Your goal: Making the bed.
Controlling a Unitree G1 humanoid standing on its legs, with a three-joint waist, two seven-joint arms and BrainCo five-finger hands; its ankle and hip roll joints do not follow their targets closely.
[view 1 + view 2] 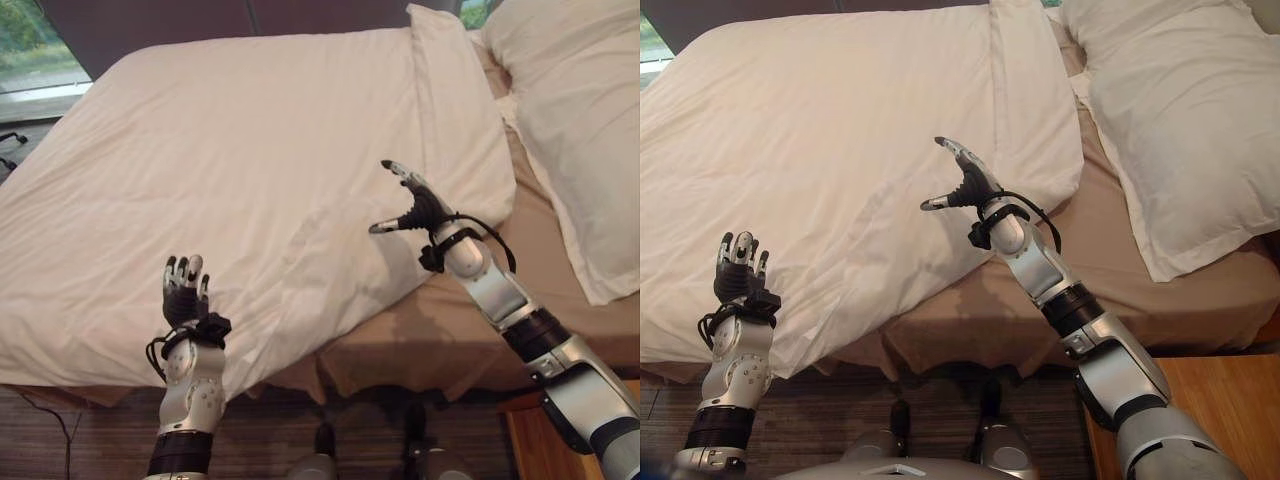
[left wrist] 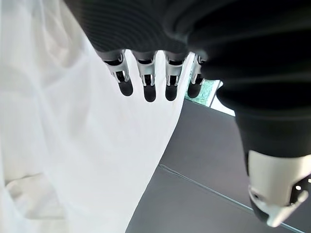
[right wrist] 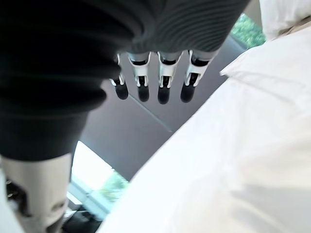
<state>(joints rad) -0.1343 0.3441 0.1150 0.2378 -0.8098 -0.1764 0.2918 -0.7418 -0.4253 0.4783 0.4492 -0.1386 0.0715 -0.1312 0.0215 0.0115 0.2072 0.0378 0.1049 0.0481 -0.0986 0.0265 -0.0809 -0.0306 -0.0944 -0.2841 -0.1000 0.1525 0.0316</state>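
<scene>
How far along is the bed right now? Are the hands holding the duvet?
Partly done. The white duvet is spread over most of the bed, but lies askew, leaving the tan sheet bare at the near corner and along the pillow side. Nothing is in hand: the left hand and right hand are open above the duvet. Left: straightening the duvet and covering the sheet.
</scene>
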